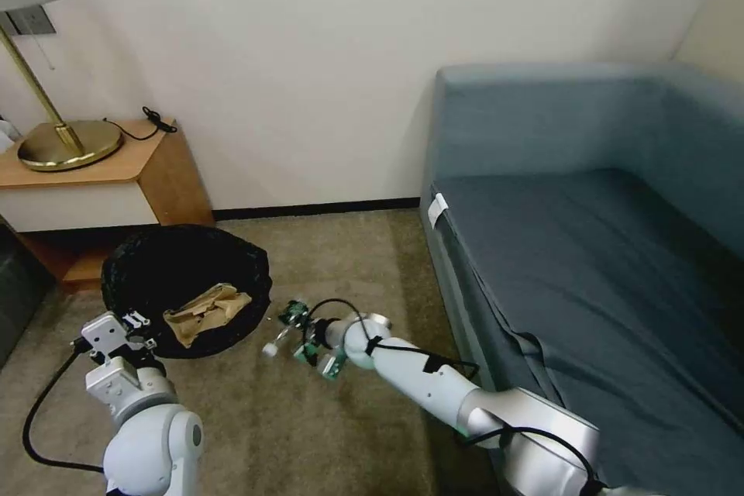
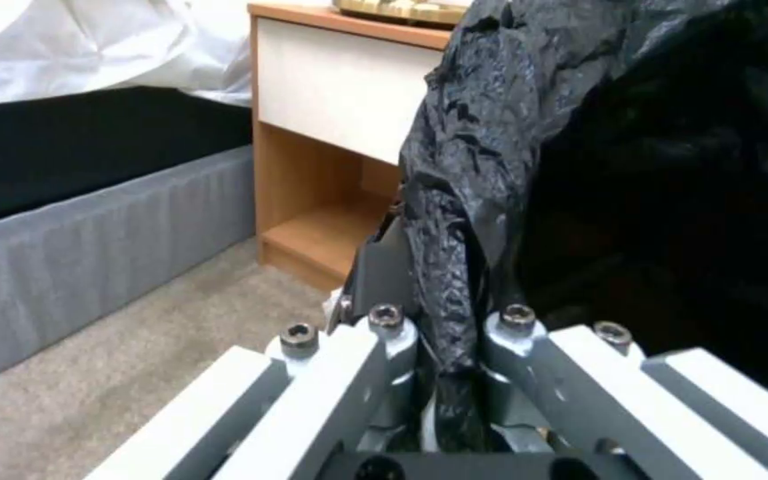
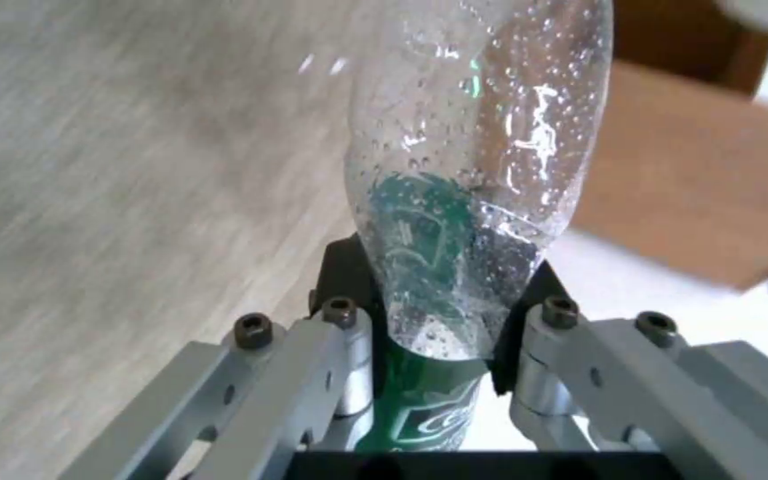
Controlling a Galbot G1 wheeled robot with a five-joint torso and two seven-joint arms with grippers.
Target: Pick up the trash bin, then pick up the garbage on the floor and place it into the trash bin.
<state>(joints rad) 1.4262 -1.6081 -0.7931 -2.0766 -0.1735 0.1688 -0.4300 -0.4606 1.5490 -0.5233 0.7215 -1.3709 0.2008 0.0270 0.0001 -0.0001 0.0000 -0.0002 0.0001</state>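
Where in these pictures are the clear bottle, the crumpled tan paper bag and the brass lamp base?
clear bottle [image 3: 473, 167], right wrist view, its clear body.
crumpled tan paper bag [image 1: 205, 311], head view, its middle.
brass lamp base [image 1: 70, 146], head view, its round foot.

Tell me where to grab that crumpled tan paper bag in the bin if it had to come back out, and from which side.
Judging by its pose, take the crumpled tan paper bag by its raised upper folds, coming straight down through the open mouth of the trash bin. It lies loosely on the black liner, walled in all round. The left gripper clamps the near rim; the right gripper holds the bottle.
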